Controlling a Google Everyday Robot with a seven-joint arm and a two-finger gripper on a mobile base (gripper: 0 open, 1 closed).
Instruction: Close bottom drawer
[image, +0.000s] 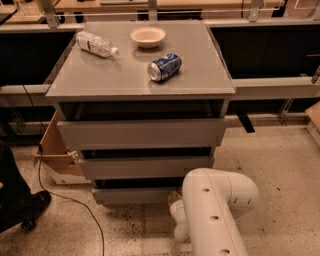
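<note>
The gripper (175, 201) sits low, down by the floor, at the right end of the bottom drawer (131, 195). It is closed and mostly hidden behind the robot's own fat white arm (215, 215), so from here I cannot tell whether it touches the panel. The arm rises from the bottom edge of the view and bends left towards the cabinet. The bottom drawer is the lowest and slimmest of three flat grey fronts, and a dark strip shows above its panel. The middle drawer (145, 167) and the top drawer (140, 133) stack above it, each with a dark strip of its own along the top. On the grey bench (125, 77) above them a blue can (164, 66) lies on its side near the middle. A pale bowl (147, 36) stands towards the back, and a clear plastic bottle (95, 44) lies on its side at the back left. To the left of the cabinet there is an open cardboard box (54, 155), and a dark cable (75, 205) trails from it across the speckled floor.
</note>
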